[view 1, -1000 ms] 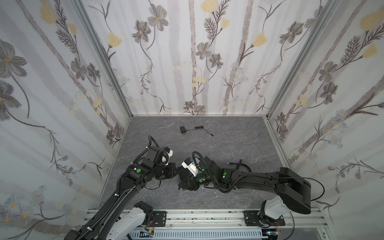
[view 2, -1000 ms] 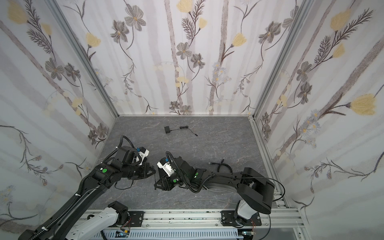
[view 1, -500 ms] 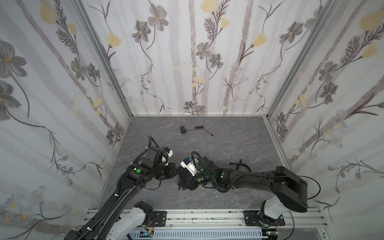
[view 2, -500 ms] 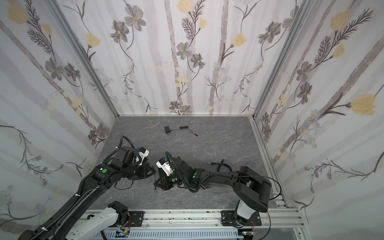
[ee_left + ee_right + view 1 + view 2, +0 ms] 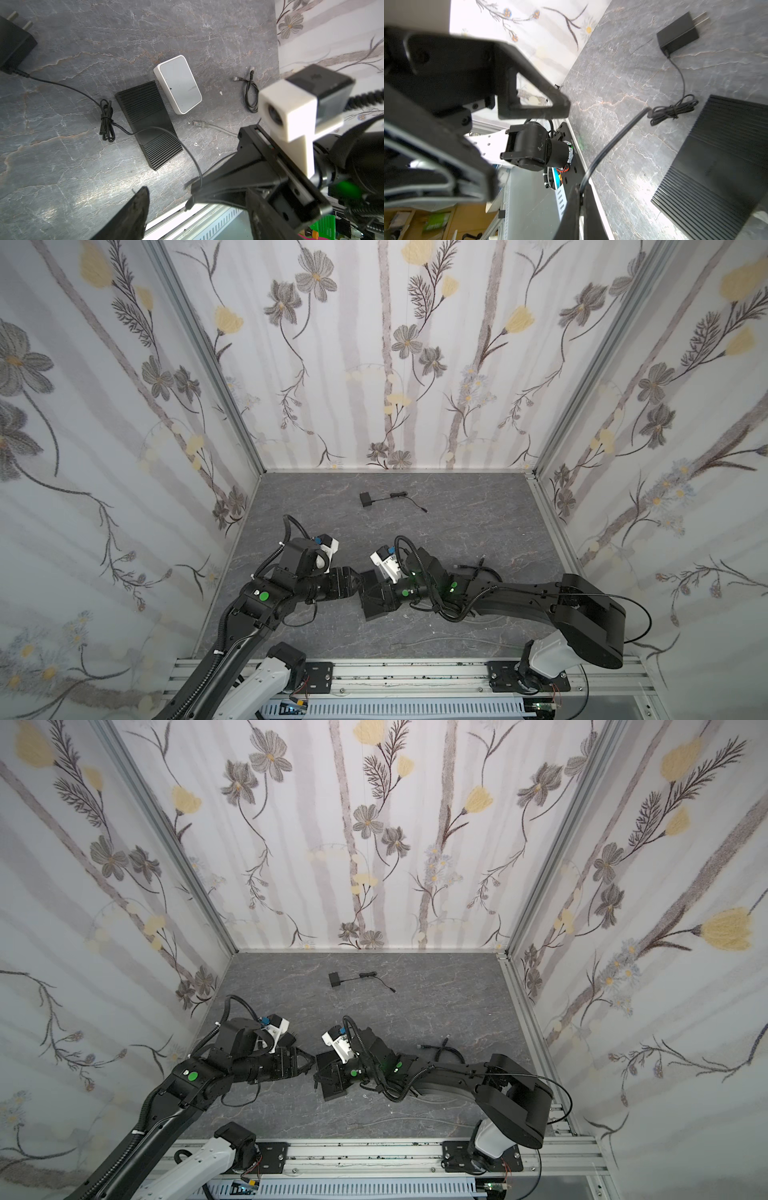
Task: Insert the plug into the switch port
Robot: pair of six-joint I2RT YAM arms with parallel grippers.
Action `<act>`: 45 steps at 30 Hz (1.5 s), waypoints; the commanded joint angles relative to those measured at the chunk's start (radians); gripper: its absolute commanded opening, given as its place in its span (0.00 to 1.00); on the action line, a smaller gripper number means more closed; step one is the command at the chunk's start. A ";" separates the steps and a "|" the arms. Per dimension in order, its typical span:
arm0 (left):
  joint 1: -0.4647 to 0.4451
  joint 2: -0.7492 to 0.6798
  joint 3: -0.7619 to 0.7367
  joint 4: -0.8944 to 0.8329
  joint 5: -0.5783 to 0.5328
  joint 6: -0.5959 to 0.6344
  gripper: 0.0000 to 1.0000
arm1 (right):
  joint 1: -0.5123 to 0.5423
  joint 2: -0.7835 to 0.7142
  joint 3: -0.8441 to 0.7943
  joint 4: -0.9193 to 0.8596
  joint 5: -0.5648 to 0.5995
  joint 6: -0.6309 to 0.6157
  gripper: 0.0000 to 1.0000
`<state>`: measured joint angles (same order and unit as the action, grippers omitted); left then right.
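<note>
My right claw (image 5: 580, 188) pressed together on thin black cable (image 5: 608, 145), just behind small black plug (image 5: 188, 204). My left claw (image 5: 196, 189) spread, empty, just left. Target, flat white box with pale grey top (image 5: 177, 84), on grey marbled bench (image 5: 62, 145), far side of right claw, just right of black ribbed box (image 5: 147, 124); long axis near-far. Right arm nearer. Plug tip seems aimed nearward, away from box. Side carrying switch port: cannot tell.
</note>
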<state>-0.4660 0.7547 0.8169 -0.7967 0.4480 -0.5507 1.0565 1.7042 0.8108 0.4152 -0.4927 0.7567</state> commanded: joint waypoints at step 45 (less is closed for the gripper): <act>-0.108 -0.178 -0.121 0.292 0.149 0.413 0.22 | -0.118 -0.023 -0.080 0.500 -0.179 0.369 0.00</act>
<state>-0.5743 0.5751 0.6899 -0.5304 0.5808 -0.1501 0.9394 1.6867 0.7174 0.9047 -0.6727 1.1324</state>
